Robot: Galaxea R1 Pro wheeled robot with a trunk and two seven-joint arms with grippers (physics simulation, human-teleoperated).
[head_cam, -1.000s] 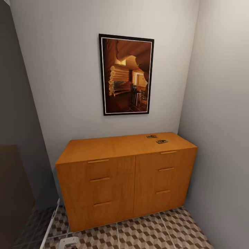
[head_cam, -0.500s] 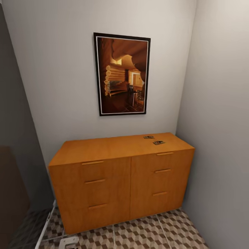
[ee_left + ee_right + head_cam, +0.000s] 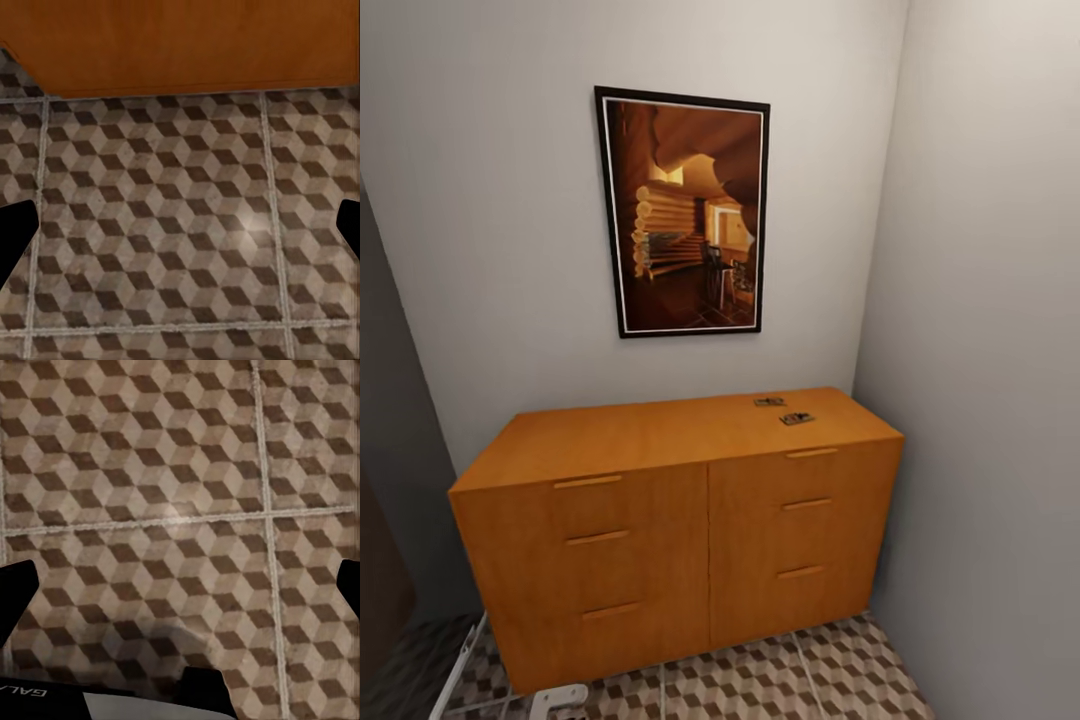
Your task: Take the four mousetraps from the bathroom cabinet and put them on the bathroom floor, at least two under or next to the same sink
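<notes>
- Head view puts you in front of the low, wide orange-brown wooden cabinet (image 3: pixel 680 520) with slim bar handles, standing against the pale far wall in the right corner of the room.
- You see two small flat mousetraps on the cabinet's top, toward its right end: the farther mousetrap (image 3: pixel 768 402) and the nearer mousetrap (image 3: pixel 797 418), close together but apart. Their details are too small to make out.
- Above the cabinet you have a black-framed picture of a warm brown log interior (image 3: pixel 683 212) hanging on the wall.
- The cube-patterned brown, beige and cream tiled bathroom floor (image 3: pixel 780 675) runs along the cabinet's foot, nearest you.
- Your left wrist view looks down on those tiles with the cabinet's lower edge at the far side; the left gripper (image 3: pixel 180 236) has its dark fingertips (image 3: pixel 15 240) spread wide at the frame's edges, nothing between them.
- Your right wrist view looks at bare tiles; the right gripper (image 3: pixel 180 589) is likewise spread wide, holding nothing.
</notes>
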